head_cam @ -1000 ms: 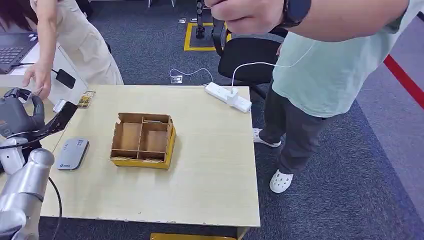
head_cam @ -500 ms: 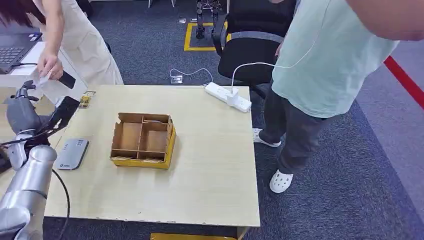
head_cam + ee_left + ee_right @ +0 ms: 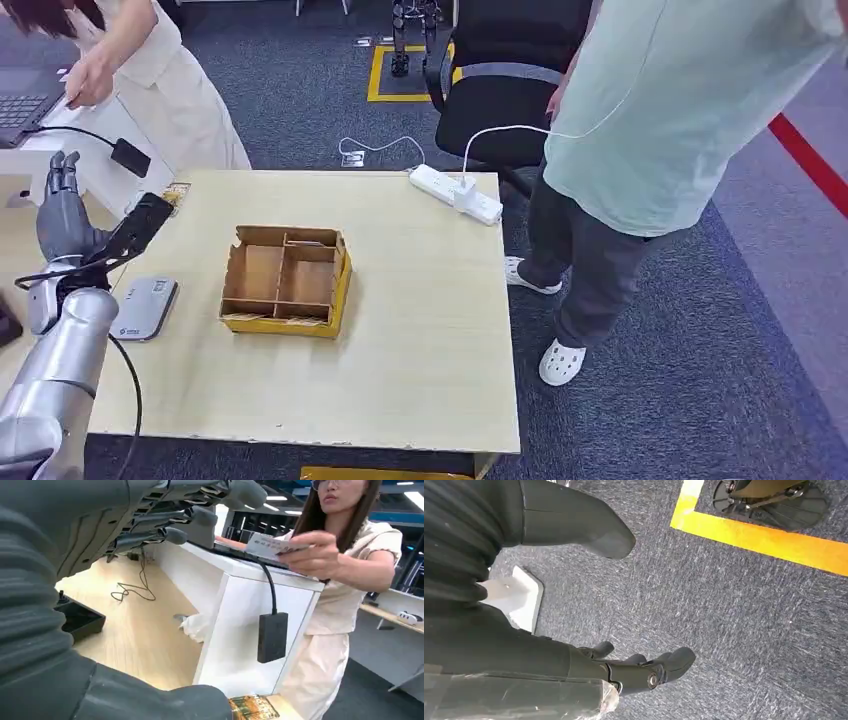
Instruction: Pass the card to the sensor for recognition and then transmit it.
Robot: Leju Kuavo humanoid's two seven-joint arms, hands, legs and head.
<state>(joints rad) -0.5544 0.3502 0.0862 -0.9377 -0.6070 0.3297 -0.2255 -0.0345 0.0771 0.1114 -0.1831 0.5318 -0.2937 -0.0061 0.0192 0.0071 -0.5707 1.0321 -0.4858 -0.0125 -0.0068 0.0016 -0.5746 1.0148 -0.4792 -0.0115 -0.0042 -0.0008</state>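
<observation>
Left hand (image 3: 62, 205) of mine is raised beside the table's (image 3: 420, 330) left edge, fingers (image 3: 170, 517) spread and straight, holding nothing. Well beyond it, the card (image 3: 272, 545) is pinched in a person's hand (image 3: 310, 555) over the white counter (image 3: 260, 580). My right hand (image 3: 644, 672) hangs over grey carpet (image 3: 744, 620), fingers loosely extended, empty; the sensor (image 3: 145, 307) lies on the table near my left arm.

the desk (image 3: 400, 380) is light wood. a cardboard box (image 3: 287, 281) sits mid-desk, a grey sensor (image 3: 145, 307) at 9 o'clock, a white power strip (image 3: 455, 194) at 1 o'clock.
</observation>
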